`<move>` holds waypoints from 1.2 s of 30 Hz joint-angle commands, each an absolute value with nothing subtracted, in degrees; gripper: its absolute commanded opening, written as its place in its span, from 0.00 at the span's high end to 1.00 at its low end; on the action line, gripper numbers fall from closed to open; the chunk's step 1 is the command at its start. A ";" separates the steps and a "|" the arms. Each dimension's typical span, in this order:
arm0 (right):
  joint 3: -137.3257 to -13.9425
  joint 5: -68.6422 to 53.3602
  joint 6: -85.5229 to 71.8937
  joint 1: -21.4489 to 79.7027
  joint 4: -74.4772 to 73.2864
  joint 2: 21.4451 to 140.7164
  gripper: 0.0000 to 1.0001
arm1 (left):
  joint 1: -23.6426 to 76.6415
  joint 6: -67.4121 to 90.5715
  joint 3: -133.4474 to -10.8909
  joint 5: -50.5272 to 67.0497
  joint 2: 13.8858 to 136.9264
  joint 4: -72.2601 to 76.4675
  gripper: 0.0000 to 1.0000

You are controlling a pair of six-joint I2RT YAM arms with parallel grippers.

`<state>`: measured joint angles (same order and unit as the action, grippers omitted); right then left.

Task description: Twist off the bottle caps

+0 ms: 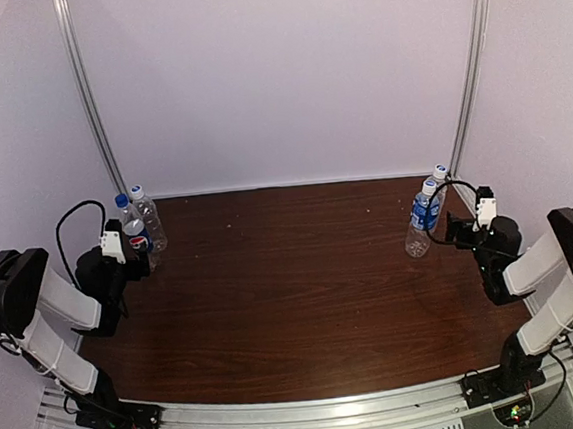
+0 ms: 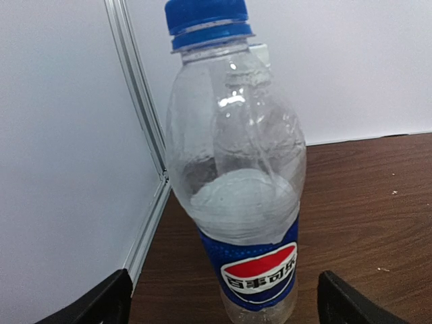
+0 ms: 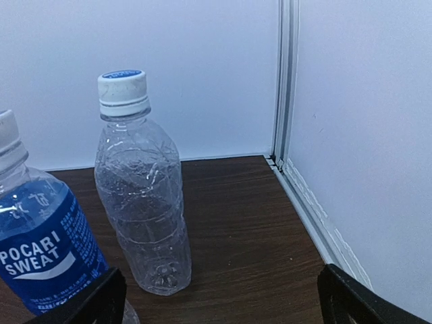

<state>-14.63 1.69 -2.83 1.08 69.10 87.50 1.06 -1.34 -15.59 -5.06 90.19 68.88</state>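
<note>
At the back left stand two bottles: a Pepsi-labelled bottle (image 1: 131, 233) (image 2: 236, 202) with a dark blue cap (image 1: 121, 201) (image 2: 206, 20), and just behind it a clear bottle (image 1: 153, 224) with a white cap (image 1: 137, 191) (image 2: 260, 50). My left gripper (image 1: 138, 256) (image 2: 226, 307) is open, its fingers (image 2: 101, 304) short of the Pepsi bottle. At the back right stand a Pocari Sweat bottle (image 1: 423, 225) (image 3: 40, 250), white cap (image 1: 429, 186) (image 3: 8, 145), and a clear label-free bottle (image 3: 142, 202) with a white-and-blue cap (image 1: 440, 171) (image 3: 123, 91). My right gripper (image 1: 450, 228) (image 3: 223, 304) is open, empty, right of both.
White walls close in the brown wooden table (image 1: 294, 294) on three sides. Aluminium rails (image 1: 91, 101) (image 1: 474, 68) rise at the back corners, close to each pair of bottles. A black cable (image 1: 67, 229) loops over the left arm.
</note>
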 commanded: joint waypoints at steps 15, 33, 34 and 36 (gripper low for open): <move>-27.90 5.43 -17.26 0.79 17.45 45.56 0.00 | 0.79 -2.18 -18.87 -1.48 81.52 57.21 0.03; -45.59 -16.98 -23.79 1.11 13.47 56.17 0.00 | -4.77 -5.19 -40.10 18.45 70.14 13.60 0.03; -46.22 -17.05 -23.60 1.27 13.14 56.58 0.00 | -4.99 -6.29 -41.93 19.02 69.98 10.45 0.03; -47.02 -17.35 -23.47 1.63 12.54 57.08 0.00 | -5.03 -9.16 -45.16 19.83 69.79 3.46 0.03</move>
<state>-44.66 -14.11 -22.72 1.17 14.79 56.25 -3.92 -6.22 -38.85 12.93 71.53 20.18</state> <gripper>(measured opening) 0.996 0.975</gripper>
